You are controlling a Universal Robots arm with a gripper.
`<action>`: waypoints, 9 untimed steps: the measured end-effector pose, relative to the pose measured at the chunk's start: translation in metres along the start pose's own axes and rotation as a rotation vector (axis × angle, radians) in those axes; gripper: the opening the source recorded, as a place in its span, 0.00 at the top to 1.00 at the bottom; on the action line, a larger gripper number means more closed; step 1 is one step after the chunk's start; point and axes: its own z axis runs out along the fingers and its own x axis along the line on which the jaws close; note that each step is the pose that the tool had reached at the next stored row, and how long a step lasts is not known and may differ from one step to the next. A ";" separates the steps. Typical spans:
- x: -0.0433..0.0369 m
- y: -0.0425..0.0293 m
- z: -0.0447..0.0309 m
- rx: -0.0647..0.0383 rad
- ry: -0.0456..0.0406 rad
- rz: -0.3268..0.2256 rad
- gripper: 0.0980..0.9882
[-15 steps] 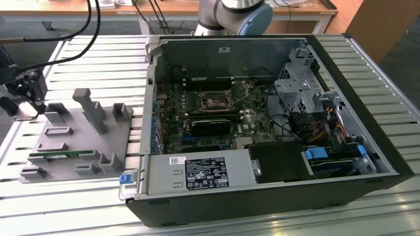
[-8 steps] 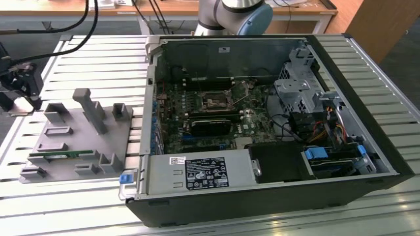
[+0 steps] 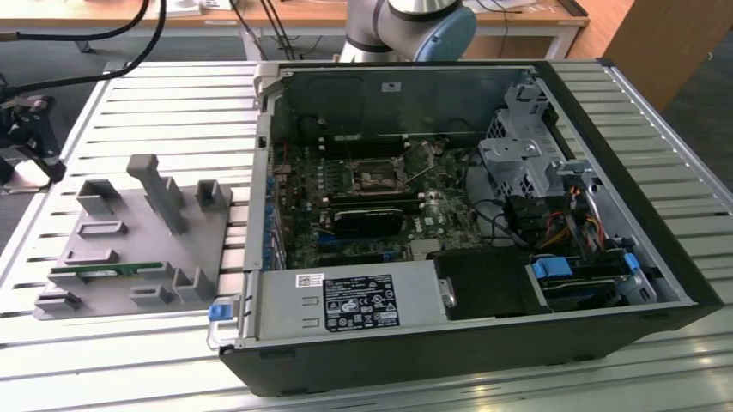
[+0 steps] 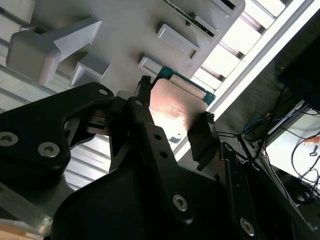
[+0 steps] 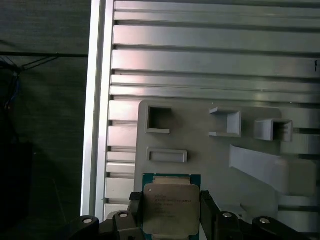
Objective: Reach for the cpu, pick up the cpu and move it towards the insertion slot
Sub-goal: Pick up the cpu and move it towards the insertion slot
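Over grey fixture [image 5: 200,132] | claw [image 5: 171,219] grips cpu [image 5: 171,204] by two opposite edges | jaws narrowed to chip width

A fixture [image 3: 126,249] is set on the table [image 3: 149,103] at the exterior view's left, beside a case [image 3: 641,197] with the slot [image 3: 376,176] inside. The cpu [image 5: 171,209] is clamped in the gripper [image 5: 171,212] over the fixture.

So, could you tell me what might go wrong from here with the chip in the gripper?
1. The gripper holds the cpu only by two thin opposite edges, so it could tilt or slip out above the grey fixture.
2. The insertion slot lies deep inside the computer case, near cables and a metal drive cage, so the gripper might snag a wall or wiring on the way in.
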 end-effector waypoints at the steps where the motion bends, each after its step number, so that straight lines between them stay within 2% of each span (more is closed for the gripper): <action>1: 0.0000 0.0001 -0.0020 0.000 -0.0001 0.000 0.50; 9: 0.0001 0.0011 -0.0210 0.000 0.0000 0.000 0.50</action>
